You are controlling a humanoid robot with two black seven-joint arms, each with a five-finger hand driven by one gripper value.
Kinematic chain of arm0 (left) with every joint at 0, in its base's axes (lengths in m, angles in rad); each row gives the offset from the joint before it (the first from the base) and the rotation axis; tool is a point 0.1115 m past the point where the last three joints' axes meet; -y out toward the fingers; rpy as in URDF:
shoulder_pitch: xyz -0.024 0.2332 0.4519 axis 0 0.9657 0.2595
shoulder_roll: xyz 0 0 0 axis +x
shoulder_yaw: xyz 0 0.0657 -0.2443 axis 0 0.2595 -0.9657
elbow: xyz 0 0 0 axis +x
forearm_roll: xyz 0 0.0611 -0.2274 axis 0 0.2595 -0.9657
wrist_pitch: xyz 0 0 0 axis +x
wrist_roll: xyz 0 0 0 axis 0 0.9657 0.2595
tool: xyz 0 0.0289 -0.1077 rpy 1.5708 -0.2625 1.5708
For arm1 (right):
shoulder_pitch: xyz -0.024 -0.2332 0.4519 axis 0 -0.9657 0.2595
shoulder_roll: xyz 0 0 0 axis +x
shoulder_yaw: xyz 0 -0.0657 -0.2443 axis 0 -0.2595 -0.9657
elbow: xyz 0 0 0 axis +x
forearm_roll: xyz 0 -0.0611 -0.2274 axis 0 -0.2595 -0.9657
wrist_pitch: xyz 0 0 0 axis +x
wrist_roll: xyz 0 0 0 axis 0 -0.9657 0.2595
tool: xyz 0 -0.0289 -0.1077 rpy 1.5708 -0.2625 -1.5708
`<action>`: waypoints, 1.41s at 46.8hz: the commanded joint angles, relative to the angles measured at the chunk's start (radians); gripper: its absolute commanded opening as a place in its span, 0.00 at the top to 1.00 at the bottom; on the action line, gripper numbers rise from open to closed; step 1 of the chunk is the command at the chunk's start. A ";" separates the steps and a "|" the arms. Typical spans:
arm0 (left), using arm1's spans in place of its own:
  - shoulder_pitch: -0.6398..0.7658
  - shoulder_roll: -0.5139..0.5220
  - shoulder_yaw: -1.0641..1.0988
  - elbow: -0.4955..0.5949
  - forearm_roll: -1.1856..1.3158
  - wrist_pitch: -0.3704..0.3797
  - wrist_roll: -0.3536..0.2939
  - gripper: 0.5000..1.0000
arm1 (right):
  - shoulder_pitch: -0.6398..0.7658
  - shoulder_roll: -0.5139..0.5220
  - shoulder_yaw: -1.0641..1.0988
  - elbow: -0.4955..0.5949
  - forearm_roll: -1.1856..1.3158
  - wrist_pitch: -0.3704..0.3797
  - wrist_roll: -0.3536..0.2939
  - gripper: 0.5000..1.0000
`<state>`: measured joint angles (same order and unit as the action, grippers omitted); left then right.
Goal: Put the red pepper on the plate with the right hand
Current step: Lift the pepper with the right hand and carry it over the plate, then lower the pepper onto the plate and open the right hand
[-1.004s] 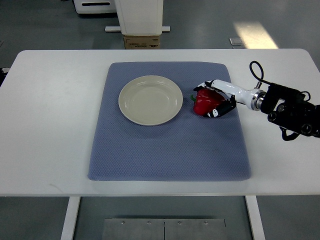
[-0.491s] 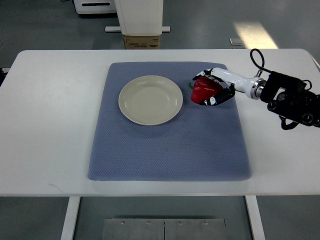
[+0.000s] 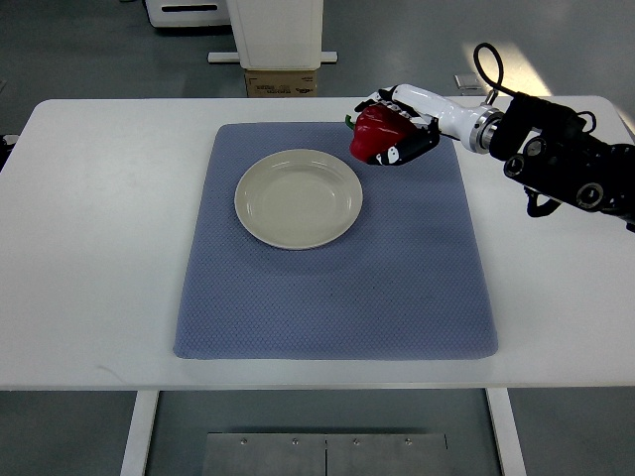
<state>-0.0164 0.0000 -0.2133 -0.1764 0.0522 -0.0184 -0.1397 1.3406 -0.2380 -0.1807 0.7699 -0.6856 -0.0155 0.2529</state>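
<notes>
Pepper [image 3: 378, 137] is gripped in the right hand [image 3: 399, 127], lifted beside the plate [image 3: 298, 198]; setting down is left.

The robot hand [image 3: 397, 127] covers the far side of the red pepper [image 3: 376, 135], so only the near face shows, plus what might be a bit of green stem. The arm runs off the right edge. The cardboard box [image 3: 282, 83] behind the tabletop [image 3: 99, 248] is mostly hidden, print too small to read.
</notes>
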 commanded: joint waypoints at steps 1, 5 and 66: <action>0.001 0.000 0.000 0.000 0.000 0.000 0.000 0.00 | 0.005 0.029 0.000 -0.015 0.000 0.000 -0.009 1.00; 0.001 0.000 0.000 0.000 0.000 0.000 0.000 0.00 | 0.017 0.083 0.000 -0.041 0.000 0.000 -0.018 1.00; 0.001 0.000 0.000 0.000 0.000 0.000 0.000 0.00 | -0.112 0.238 0.044 -0.100 0.000 -0.031 -0.053 0.95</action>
<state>-0.0159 0.0000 -0.2132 -0.1764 0.0521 -0.0184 -0.1396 1.2337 -0.0001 -0.1367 0.6708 -0.6857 -0.0460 0.2001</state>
